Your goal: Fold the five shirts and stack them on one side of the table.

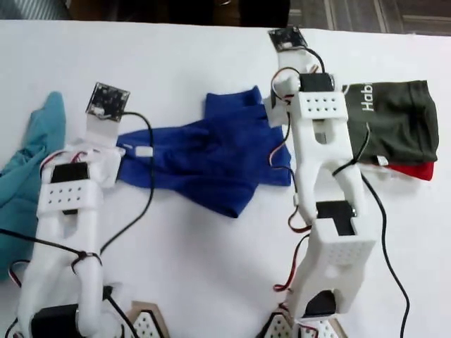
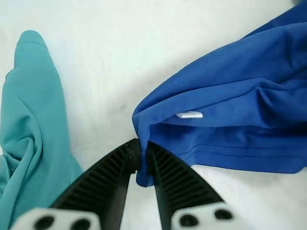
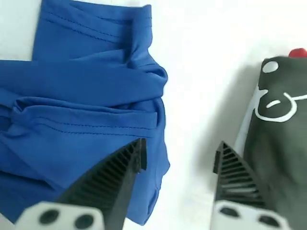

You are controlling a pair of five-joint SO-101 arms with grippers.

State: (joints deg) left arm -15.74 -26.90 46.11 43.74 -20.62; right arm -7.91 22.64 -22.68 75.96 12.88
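Note:
A crumpled blue shirt (image 1: 211, 158) lies across the middle of the white table (image 1: 211, 267). My left gripper (image 2: 142, 155) is shut on the blue shirt's (image 2: 230, 110) hem corner near its white tag (image 2: 188, 115); in the high view the left gripper (image 1: 121, 151) sits at the shirt's left end. My right gripper (image 3: 181, 155) is open at the blue shirt's (image 3: 86, 105) other end, one finger over the fabric edge, the other over bare table. From above, the right gripper (image 1: 277, 105) is between the blue shirt and the dark green shirt.
A folded dark green shirt (image 1: 394, 120) (image 3: 283, 158) rests on a red shirt (image 1: 416, 170) (image 3: 298, 52) at the right side. A loose teal shirt (image 1: 32, 169) (image 2: 29, 120) lies at the left edge. Arm cables hang over the blue shirt.

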